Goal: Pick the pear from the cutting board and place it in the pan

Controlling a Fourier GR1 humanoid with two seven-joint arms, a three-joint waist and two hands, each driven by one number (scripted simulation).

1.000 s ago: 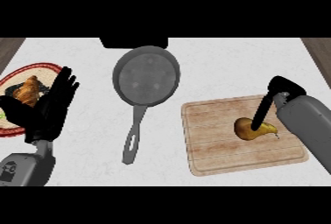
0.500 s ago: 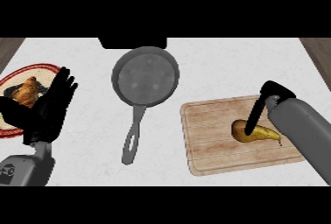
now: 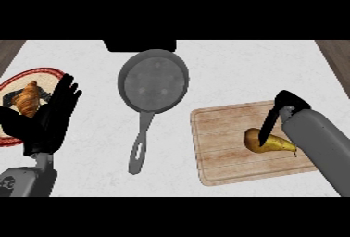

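Your right robot hand (image 3: pixel 279 113) is down at the pear (image 3: pixel 265 141), fingers reaching onto its rounded end — whether they've closed round it you can't tell. The pear lies on its side on the cutting board (image 3: pixel 226 139), well right of the pan (image 3: pixel 153 82). It looks smooth and rolls easily — take it across the fat end. Left robot hand (image 3: pixel 51 118) rests open, left of the pan.

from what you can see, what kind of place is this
Most likely a kitchen counter: a pan sits on the pale counter, a pear lies on a cutting board, and a croissant is on a plate.
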